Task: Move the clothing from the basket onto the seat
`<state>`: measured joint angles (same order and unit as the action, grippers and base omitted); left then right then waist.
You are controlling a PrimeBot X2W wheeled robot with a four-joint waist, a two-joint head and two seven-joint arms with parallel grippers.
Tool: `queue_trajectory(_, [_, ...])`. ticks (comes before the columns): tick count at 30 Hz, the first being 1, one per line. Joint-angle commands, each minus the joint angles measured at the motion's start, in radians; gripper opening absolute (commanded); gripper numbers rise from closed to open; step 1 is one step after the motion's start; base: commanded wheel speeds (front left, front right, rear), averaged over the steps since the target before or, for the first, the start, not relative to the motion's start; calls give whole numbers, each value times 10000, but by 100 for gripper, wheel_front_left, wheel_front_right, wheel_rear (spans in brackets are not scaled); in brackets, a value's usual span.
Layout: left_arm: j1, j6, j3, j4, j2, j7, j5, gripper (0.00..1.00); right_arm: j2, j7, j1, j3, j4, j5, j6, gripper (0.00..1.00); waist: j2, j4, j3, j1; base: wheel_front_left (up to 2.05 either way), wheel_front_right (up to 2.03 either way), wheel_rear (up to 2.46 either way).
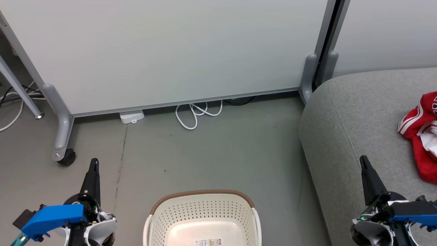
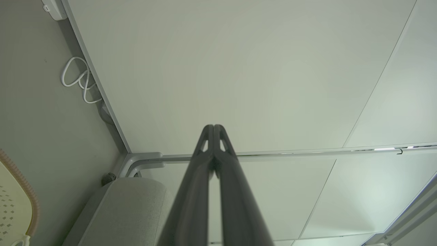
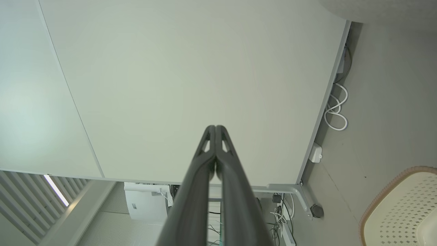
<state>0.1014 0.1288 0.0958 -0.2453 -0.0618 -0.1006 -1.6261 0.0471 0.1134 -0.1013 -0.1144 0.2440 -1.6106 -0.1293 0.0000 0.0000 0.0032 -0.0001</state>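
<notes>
The cream perforated basket (image 1: 203, 218) with a brown rim stands on the floor at the bottom centre; what I see of its inside holds no clothing. Its rim also shows in the left wrist view (image 2: 20, 191) and the right wrist view (image 3: 399, 208). Red clothing (image 1: 421, 131) with white trim lies crumpled on the grey seat (image 1: 358, 119) at the right edge. My left gripper (image 1: 94, 162) is shut and empty, left of the basket. Over the seat's front edge my right gripper (image 1: 364, 160) is shut and empty too. Both wrist views show closed fingertips, left gripper (image 2: 213, 127), right gripper (image 3: 215, 127).
A white partition panel (image 1: 170, 51) on wheeled grey feet (image 1: 63, 136) stands behind the basket. White cable loops (image 1: 196, 114) and a small white box (image 1: 131, 117) lie at its base. Grey floor (image 1: 222, 153) lies between the panel and basket.
</notes>
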Motion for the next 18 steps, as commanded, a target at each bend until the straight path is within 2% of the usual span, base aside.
queue_trajectory(1, [106, 35, 58, 46, -18, -31, -2, 0, 58, 33, -156, 9, 20, -35, -25, 0, 0, 0, -1, 1, 0, 0, 0])
queue_trajectory(18, [106, 35, 90, 45, 15, -58, 47, 0, 58, 33, -141, 8, 19, -36, -25, 0, 0, 0, -1, 1, 0, 0, 0])
